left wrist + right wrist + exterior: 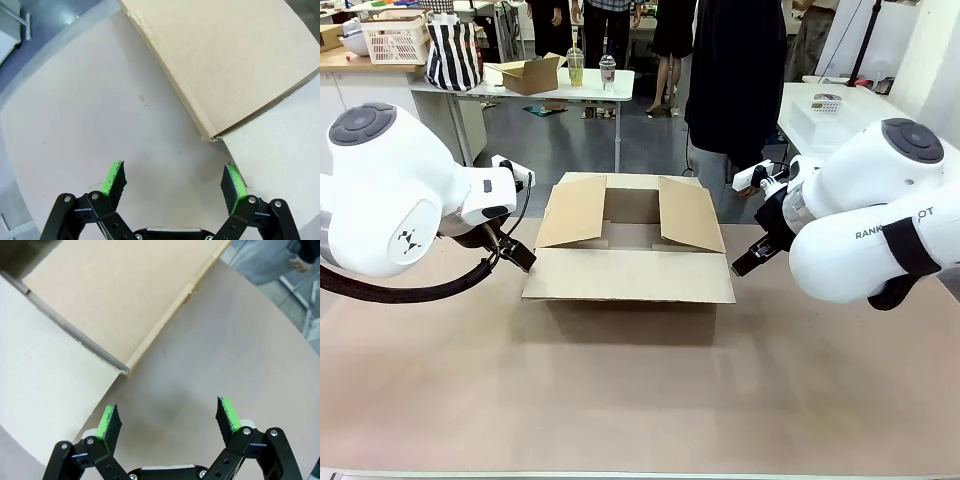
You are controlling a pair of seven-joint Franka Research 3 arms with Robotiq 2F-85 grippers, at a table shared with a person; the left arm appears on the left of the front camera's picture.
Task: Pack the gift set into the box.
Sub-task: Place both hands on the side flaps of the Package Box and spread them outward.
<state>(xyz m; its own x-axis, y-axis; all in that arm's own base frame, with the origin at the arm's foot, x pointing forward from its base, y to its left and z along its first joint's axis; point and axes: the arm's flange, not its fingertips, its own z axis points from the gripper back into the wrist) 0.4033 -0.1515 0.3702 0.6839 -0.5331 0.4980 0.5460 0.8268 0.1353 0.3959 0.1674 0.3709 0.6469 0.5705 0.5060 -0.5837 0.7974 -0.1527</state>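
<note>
Starting nearest the robot, the table (640,400) is a bare stretch of matte pinkish-beige board. Beyond it the box (630,272) sits at the table's middle with its long axis running left to right, square to both arms.

The left gripper (519,254) hangs just beside the box's near-left corner. The right gripper (744,264) hangs just beside the near-right corner. Neither touches the cardboard, and neither arm is clearly the nearer.

In the left wrist view the left gripper (172,177) has its jaws spread wide with nothing between them. The green pads (114,176) look ribbed and rubbery, and a corner of the box (225,60) lies just ahead, off to one side. The right wrist view mirrors this — the right gripper (167,417) is agape and empty, with a flap edge of the box (115,295) ahead and to the side.

The carton is plain brown corrugated board, dull and stiff, with crisp folds. Its near flap lies folded outward and flat, and the two side flaps lie folded inward, nearly flat over the sides of the opening. The mouth is open upward, though the near wall hides the floor.

My judgement is that anything going in must come down through that top opening, between the side flaps.

Farther off, a person (735,90) in dark clothing stands at the table's far edge — roughly behind the box's right half.
</note>
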